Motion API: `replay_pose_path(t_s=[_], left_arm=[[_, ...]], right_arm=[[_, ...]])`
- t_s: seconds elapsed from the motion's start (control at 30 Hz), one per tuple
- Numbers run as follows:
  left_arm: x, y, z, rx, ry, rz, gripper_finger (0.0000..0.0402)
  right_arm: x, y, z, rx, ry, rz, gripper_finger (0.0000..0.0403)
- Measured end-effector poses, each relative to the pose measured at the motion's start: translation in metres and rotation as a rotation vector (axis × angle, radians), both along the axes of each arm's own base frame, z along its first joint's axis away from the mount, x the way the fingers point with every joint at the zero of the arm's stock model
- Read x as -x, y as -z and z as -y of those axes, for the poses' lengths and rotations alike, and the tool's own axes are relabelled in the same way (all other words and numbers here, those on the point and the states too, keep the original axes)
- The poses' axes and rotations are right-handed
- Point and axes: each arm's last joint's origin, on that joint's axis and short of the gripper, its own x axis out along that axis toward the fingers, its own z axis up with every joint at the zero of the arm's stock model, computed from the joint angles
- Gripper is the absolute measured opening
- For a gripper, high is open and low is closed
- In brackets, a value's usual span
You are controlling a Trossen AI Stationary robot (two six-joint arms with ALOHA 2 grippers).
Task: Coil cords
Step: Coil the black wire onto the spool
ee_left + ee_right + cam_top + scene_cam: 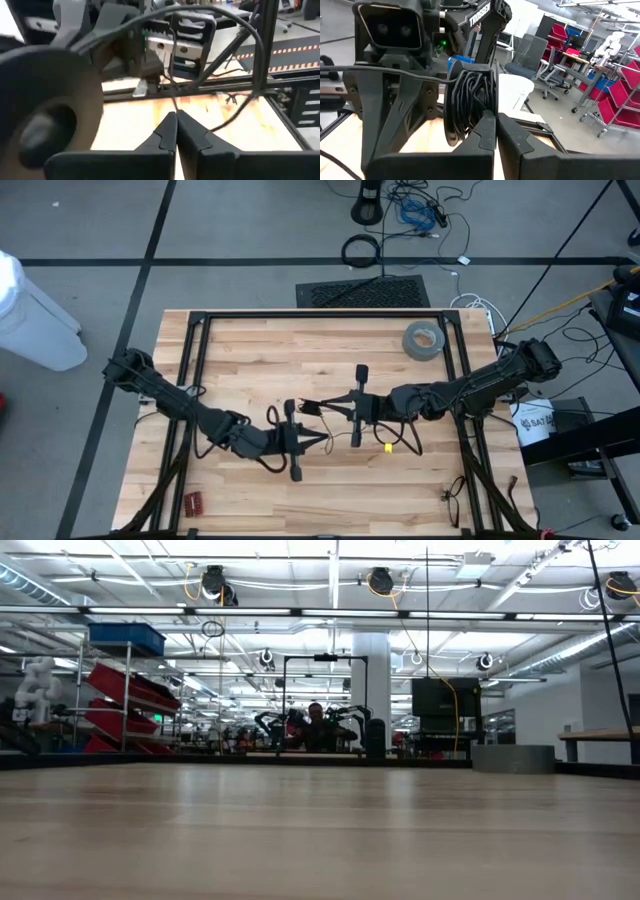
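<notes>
High view has both arms meeting over the middle of the wooden table, well apart from the grey tape roll at the far right corner. Farther from the roll, the left gripper has its fingers pressed together, pinching the thin black cord. Closer to the roll, the right gripper is also pinched shut on the cord, whose coiled bundle hangs just beside its fingertips.
</notes>
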Motion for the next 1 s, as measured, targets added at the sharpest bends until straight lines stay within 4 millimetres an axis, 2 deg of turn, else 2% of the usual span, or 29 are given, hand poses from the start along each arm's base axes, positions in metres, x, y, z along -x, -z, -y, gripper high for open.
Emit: replay_pose_path(t_s=[0.23, 0.47, 0.63, 0.7, 0.8, 0.9, 1.0], left_arm=[[0.013, 0.007, 0.020, 0.054, 0.012, -0.051, 0.0016], [0.032, 0.017, 0.046, 0.111, -0.006, 0.041, 0.0022], [0.023, 0.048, 0.054, 0.137, -0.011, 0.102, 0.0075], [0.016, 0.052, 0.057, 0.134, -0.030, 0.165, 0.0106], [0.011, 0.059, 0.058, 0.082, -0.153, 0.260, 0.0140], [0.010, 0.061, 0.059, 0.025, -0.204, 0.333, 0.0149], [0.009, 0.064, 0.061, -0.001, -0.170, 0.388, 0.0150]], right_arm=[[0.000, 0.000, 0.000, 0.004, -0.002, -0.001, 0.0000], [0.000, 0.000, 0.000, 0.004, -0.002, 0.000, 0.0000], [0.000, 0.000, 0.000, 0.004, -0.002, 0.001, 0.0000], [0.000, 0.000, 0.000, 0.004, -0.002, 0.001, 0.0000], [0.000, 0.000, 0.000, 0.000, -0.003, 0.001, 0.0000], [0.000, 0.000, 0.000, -0.005, -0.003, 0.002, 0.0000], [0.000, 0.000, 0.000, -0.004, -0.003, 0.001, 0.0000]])
